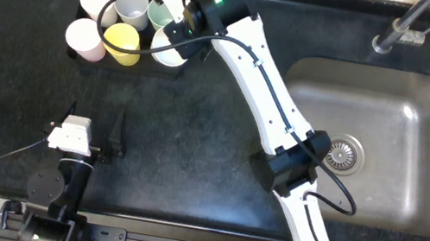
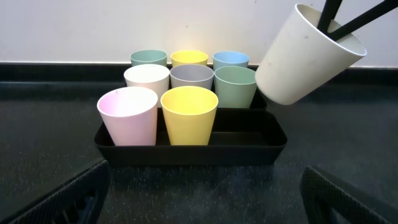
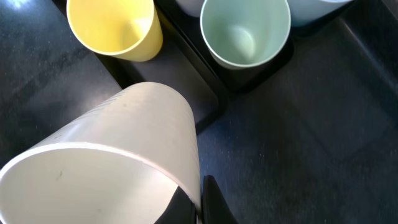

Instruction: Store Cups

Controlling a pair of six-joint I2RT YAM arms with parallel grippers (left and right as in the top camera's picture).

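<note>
A black tray (image 2: 186, 152) at the back left of the counter holds several cups, among them a pink cup (image 2: 129, 115), a yellow cup (image 2: 189, 114) and a pale green cup (image 3: 245, 31). My right gripper (image 1: 181, 32) is shut on the rim of a white cup (image 2: 308, 56). That cup hangs tilted, mouth up, over the tray's open front right corner (image 3: 205, 93). The cup's wall (image 3: 124, 143) sits between my right gripper's (image 3: 198, 202) fingers. My left gripper (image 2: 205, 199) is held above the counter in front of the tray, open, with nothing in it.
A steel sink (image 1: 411, 127) with a drain lies to the right, and a faucet (image 1: 405, 30) stands behind it. The right arm (image 1: 263, 94) crosses diagonally from the front right to the tray. Dark counter (image 1: 192, 152) spreads between the tray and the left arm.
</note>
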